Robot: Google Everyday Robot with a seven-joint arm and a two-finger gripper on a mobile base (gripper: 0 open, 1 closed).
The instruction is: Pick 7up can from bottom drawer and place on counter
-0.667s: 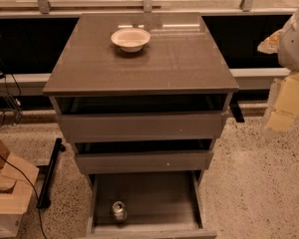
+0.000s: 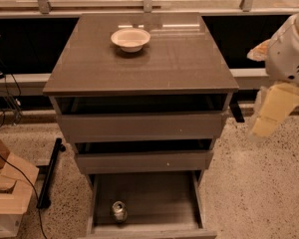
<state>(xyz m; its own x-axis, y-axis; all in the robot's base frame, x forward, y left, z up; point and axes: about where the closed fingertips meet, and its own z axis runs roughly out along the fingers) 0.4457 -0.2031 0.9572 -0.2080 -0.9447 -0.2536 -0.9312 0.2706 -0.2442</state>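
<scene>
The 7up can [image 2: 119, 211] stands upright in the open bottom drawer [image 2: 159, 198], near its front left, with its shiny top facing up. The counter [image 2: 179, 63] forms the cabinet's top and carries a cream-white bowl [image 2: 130, 39] at its back middle. My gripper [image 2: 267, 112] hangs at the right of the cabinet, above the counter's level, below the white arm [image 2: 289, 49]. It is well above and to the right of the can and holds nothing that I can see.
The two upper drawers [image 2: 139, 126] are pulled out a little. A cardboard box [image 2: 10, 193] and black cables lie on the floor at the left, next to a black bar [image 2: 50, 173]. Speckled floor [image 2: 259, 193] lies to the right of the cabinet.
The gripper has moved slightly left and down, toward the cabinet's right side. The can, the drawers and the bowl have not moved.
</scene>
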